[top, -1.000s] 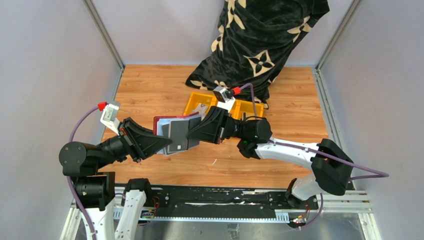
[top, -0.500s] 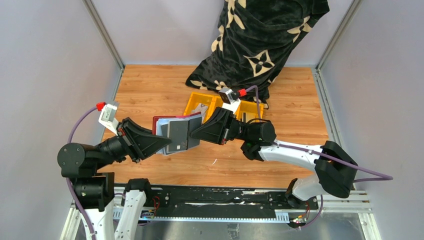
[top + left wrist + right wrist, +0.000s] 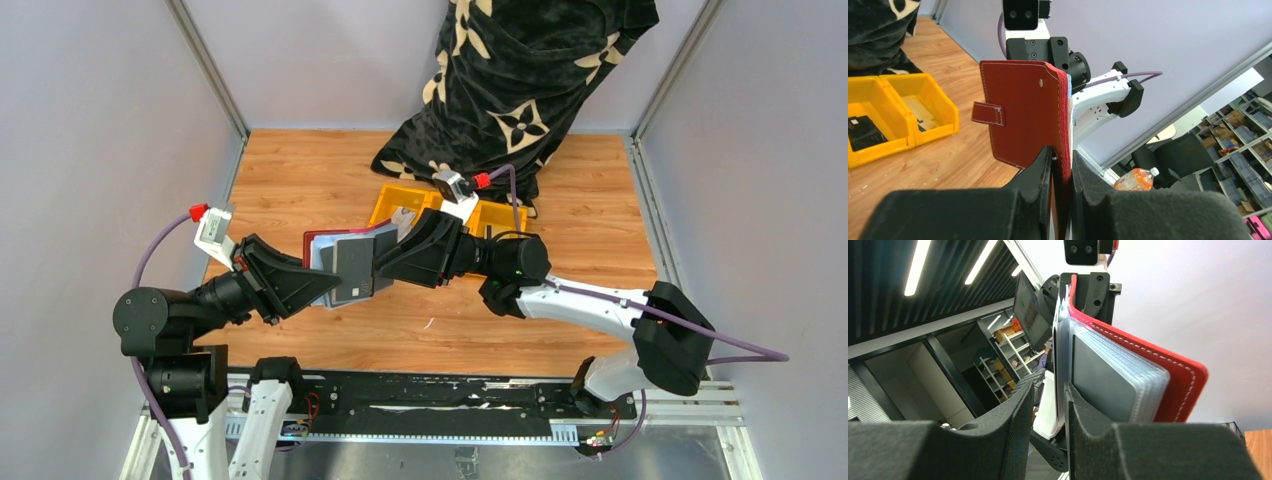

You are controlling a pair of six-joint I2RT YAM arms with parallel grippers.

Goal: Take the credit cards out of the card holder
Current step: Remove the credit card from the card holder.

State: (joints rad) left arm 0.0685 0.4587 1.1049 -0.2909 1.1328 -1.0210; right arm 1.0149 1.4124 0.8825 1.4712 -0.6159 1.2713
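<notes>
Two grippers: my left gripper [image 3: 1062, 157] clamps the dark red leather card holder [image 3: 1023, 115]; whether my right gripper [image 3: 1049, 390] grips, I cannot tell. I should pinch one flat grey credit card [image 3: 1100, 385], pulling straight.

Matt stitched leather-like card holder [image 3: 1023, 115] with glossy clear plastic sleeves [image 3: 1148, 390].

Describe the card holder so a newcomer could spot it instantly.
Over the wooden table, in front of the yellow bin, the left gripper and right gripper meet at one object held aloft. That is the card holder, clamped by its edge in the left gripper. Unlike the bin, it is dark red, white-stitched, with a snap tab and clear sleeves holding grey cards.
</notes>
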